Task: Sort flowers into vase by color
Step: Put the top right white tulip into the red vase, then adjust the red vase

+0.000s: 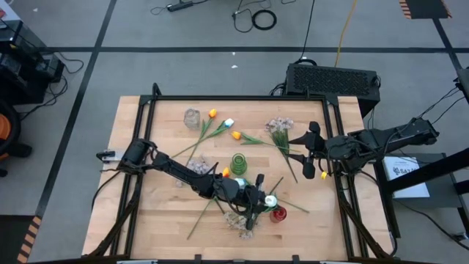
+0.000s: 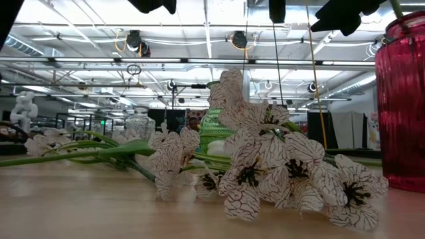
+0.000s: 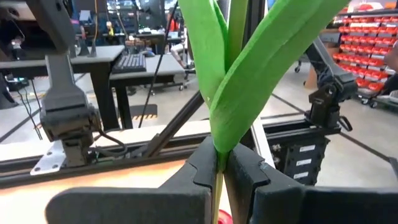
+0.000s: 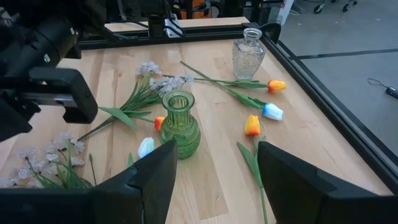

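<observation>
Stem (image 3: 217, 180) sits clenched in left pincer (image 3: 219, 171), seen best by its wrist; right pincer (image 4: 211, 180) gapes.

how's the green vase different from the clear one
The green vase is tinted green with a round belly and a wide flared mouth; the clear vase is colourless with a squarer body and a narrow neck. The green vase stands mid-table among the flowers; the clear vase stands near the table's far edge. Both stand upright, and neither seems to hold a flower.
</observation>
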